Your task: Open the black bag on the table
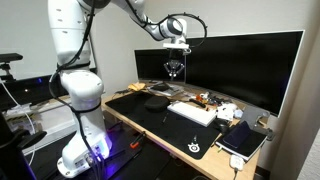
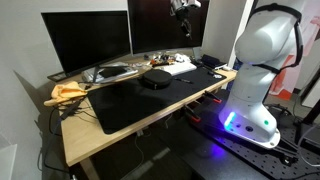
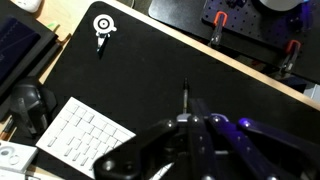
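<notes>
The black bag (image 2: 155, 78) is a small, low, soft pouch lying on the large black mat (image 2: 135, 102) of the table (image 2: 75, 130). It also shows in an exterior view (image 1: 155, 101), in front of the monitor. My gripper (image 1: 174, 72) hangs high above the desk, well clear of the bag, fingers pointing down; it also shows near the top of an exterior view (image 2: 186, 25). In the wrist view the fingers (image 3: 187, 112) are shut together, with nothing between them; the thin dark thing beyond the tips is a pen lying on the mat far below. The bag is not in view there.
A white keyboard (image 1: 192, 113) lies on the mat near the bag, also in the wrist view (image 3: 85, 135). A dark notebook (image 1: 243, 138) lies at the desk end. A wide monitor (image 1: 230, 60) stands behind. A yellowish cloth (image 2: 68, 92) lies at the far corner.
</notes>
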You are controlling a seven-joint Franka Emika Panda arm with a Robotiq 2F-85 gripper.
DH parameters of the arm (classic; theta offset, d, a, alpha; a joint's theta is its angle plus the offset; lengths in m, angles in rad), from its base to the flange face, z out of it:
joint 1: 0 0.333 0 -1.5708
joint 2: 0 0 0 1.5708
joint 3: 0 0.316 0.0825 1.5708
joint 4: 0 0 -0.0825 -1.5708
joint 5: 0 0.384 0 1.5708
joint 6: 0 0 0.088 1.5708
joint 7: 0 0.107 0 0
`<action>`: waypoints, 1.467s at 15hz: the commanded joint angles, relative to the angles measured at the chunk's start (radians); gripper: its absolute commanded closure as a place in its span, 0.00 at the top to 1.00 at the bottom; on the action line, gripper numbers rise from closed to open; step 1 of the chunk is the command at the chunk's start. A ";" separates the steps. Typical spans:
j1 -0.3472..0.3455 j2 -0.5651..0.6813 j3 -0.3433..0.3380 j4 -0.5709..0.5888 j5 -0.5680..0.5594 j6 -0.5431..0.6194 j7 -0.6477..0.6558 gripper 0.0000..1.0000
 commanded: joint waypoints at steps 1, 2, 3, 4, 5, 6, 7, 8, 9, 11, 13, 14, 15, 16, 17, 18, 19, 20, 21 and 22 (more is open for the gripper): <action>-0.007 0.014 0.009 -0.021 0.026 0.066 -0.014 0.00; -0.010 0.021 0.008 -0.033 0.039 0.094 -0.020 0.00; -0.013 0.028 0.007 -0.042 0.054 0.118 -0.026 0.00; -0.016 0.033 0.006 -0.058 0.071 0.145 -0.033 0.00; -0.020 0.037 0.006 -0.074 0.086 0.172 -0.042 0.00; -0.025 0.039 0.005 -0.093 0.103 0.206 -0.051 0.00; -0.030 0.038 0.005 -0.115 0.127 0.243 -0.067 0.00; -0.036 0.038 0.005 -0.134 0.152 0.276 -0.080 0.00; -0.042 0.035 0.004 -0.158 0.181 0.311 -0.096 0.00; -0.051 0.028 0.003 -0.198 0.226 0.365 -0.126 0.00; -0.060 0.022 0.001 -0.234 0.262 0.405 -0.159 0.00; -0.064 0.019 0.000 -0.249 0.281 0.420 -0.177 0.00; -0.069 0.021 -0.001 -0.261 0.299 0.432 -0.194 0.00; -0.071 0.022 -0.002 -0.272 0.316 0.441 -0.207 0.00; -0.074 0.025 -0.003 -0.280 0.331 0.449 -0.211 0.00; -0.077 0.026 -0.003 -0.287 0.346 0.454 -0.215 0.00; -0.078 0.033 -0.003 -0.293 0.355 0.463 -0.216 0.00; -0.078 0.032 -0.003 -0.299 0.363 0.470 -0.218 0.00; -0.078 0.039 -0.002 -0.303 0.371 0.481 -0.214 0.00; -0.078 0.045 -0.002 -0.304 0.375 0.486 -0.211 0.00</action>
